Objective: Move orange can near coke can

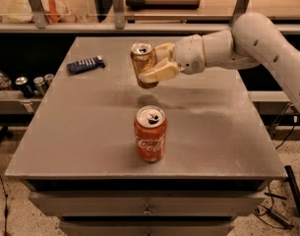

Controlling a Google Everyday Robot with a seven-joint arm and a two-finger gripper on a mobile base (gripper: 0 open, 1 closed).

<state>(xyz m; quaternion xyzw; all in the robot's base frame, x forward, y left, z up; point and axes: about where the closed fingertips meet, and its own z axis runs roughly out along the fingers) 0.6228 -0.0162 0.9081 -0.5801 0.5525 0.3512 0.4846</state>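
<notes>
The orange can [142, 61], golden-orange with a silver top, hangs upright in the air above the grey table [85, 122]. My gripper [154, 65] comes in from the right and is shut on it, one cream finger across its front and one behind. The coke can [150, 134], red with white script, stands upright on the table near the front, just below and slightly right of the held can. The held can's shadow falls on the table just behind the coke can.
A dark blue flat packet [85, 64] lies at the table's back left. Several cans and a bottle [22, 83] stand on a low shelf left of the table. A glass rail with metal posts [117, 6] runs behind the table.
</notes>
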